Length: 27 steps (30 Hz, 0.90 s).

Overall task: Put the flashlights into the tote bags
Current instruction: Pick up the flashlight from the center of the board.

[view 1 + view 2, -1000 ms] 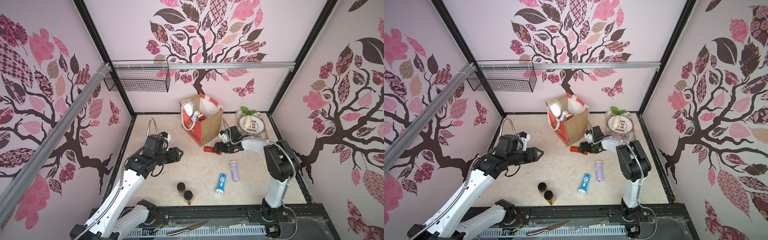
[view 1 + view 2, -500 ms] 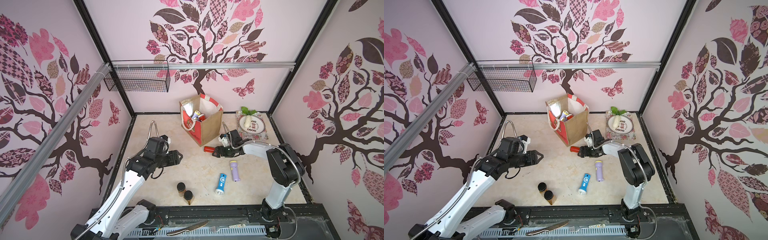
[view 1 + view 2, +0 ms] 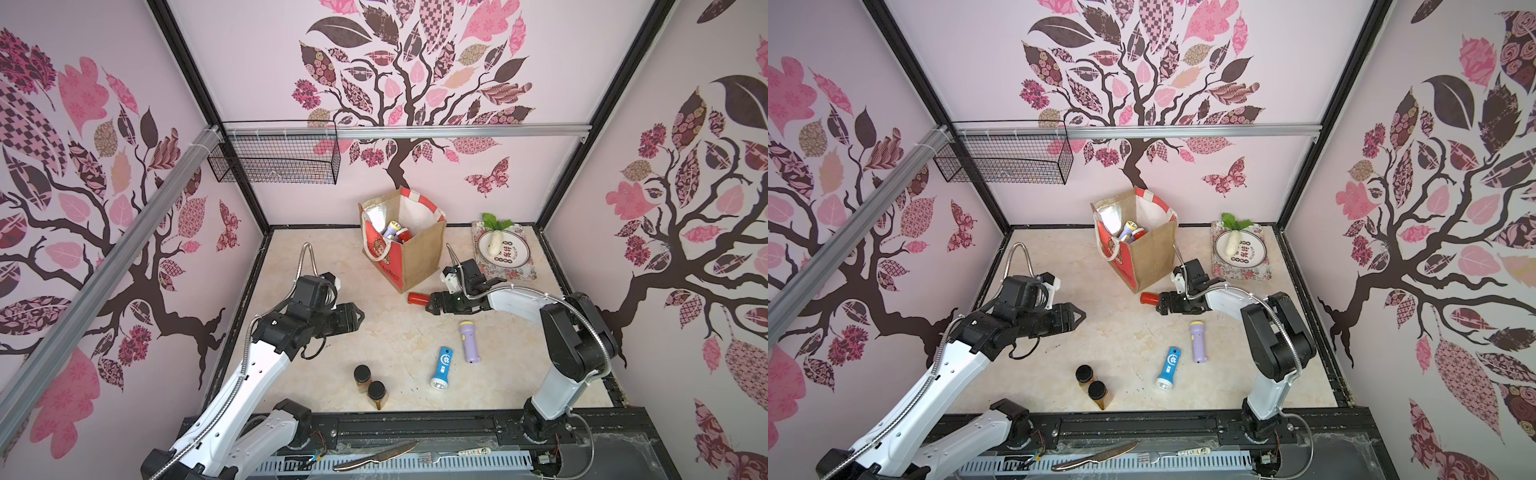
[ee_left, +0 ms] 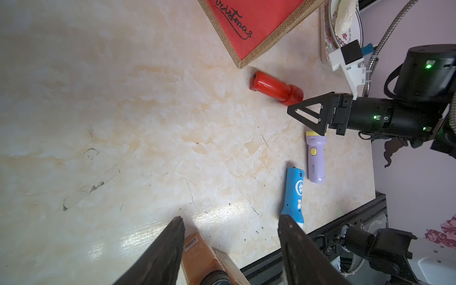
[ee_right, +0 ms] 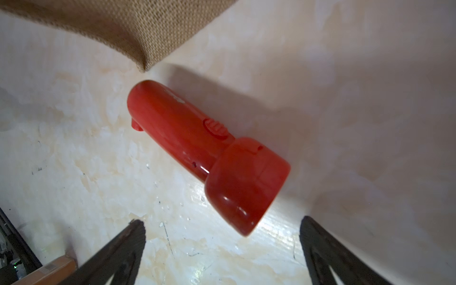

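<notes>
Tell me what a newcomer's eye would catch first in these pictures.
The tan tote bag with its red front stands at the back of the table, flashlights showing inside. Just in front of it a red flashlight lies flat, the right gripper open at its head. Nearer the front lie a blue flashlight and a lilac flashlight.

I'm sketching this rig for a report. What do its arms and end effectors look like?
The left arm and right arm have white shells and bulky black joints, each trailed by a ribbed silver conduit. The left end effector and right end effector are black, with two triangular, cut-out fingers. Green lights glow on the right arm's black housing.
</notes>
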Available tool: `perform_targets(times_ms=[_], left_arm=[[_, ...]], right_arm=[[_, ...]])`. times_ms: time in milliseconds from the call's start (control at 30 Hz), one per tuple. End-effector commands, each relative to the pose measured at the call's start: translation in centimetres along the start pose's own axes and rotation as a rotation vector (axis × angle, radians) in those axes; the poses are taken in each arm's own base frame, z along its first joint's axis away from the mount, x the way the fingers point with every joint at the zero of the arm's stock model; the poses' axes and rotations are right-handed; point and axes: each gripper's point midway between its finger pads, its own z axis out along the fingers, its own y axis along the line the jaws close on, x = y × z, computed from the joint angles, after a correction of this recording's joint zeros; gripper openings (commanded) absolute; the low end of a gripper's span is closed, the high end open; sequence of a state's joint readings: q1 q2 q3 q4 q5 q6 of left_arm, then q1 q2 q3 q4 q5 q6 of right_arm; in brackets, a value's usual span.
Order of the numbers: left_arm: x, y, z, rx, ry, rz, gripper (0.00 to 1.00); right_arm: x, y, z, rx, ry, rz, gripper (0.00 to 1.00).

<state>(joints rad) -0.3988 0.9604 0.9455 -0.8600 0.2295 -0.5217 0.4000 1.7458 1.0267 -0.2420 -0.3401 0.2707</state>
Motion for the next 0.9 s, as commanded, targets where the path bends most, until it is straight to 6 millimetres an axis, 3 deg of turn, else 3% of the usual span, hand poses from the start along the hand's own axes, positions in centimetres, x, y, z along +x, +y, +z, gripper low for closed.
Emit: perform_targets(times_ms=[0, 233, 433, 633, 867], left_arm=[[0.9, 1.0, 0.3, -0.025, 0.018, 0.009, 0.64], [0.7, 0.9, 0.3, -0.031, 0.023, 0.014, 0.64], [0.6, 0.8, 0.6, -0.03, 0.033, 0.01, 0.64], [0.6, 1.0, 0.8, -0.036, 0.036, 0.009, 0.64], [0.3, 0.9, 0.8, -0.038, 0.031, 0.018, 0.64]], right_arm=[[-2.8, 0.9, -0.4, -0.044, -0.072, 0.018, 1.0], [-6.0, 1.0, -0.5, -0.117, -0.164, 0.07, 0.99], [-7.5, 1.9, 0.6, -0.169, -0.16, 0.021, 1.0], [-6.4, 1.9, 2.2, -0.203, -0.099, 0.034, 1.0], [-4.3, 1.7, 2.4, -0.218, -0.059, 0.049, 1.0]])
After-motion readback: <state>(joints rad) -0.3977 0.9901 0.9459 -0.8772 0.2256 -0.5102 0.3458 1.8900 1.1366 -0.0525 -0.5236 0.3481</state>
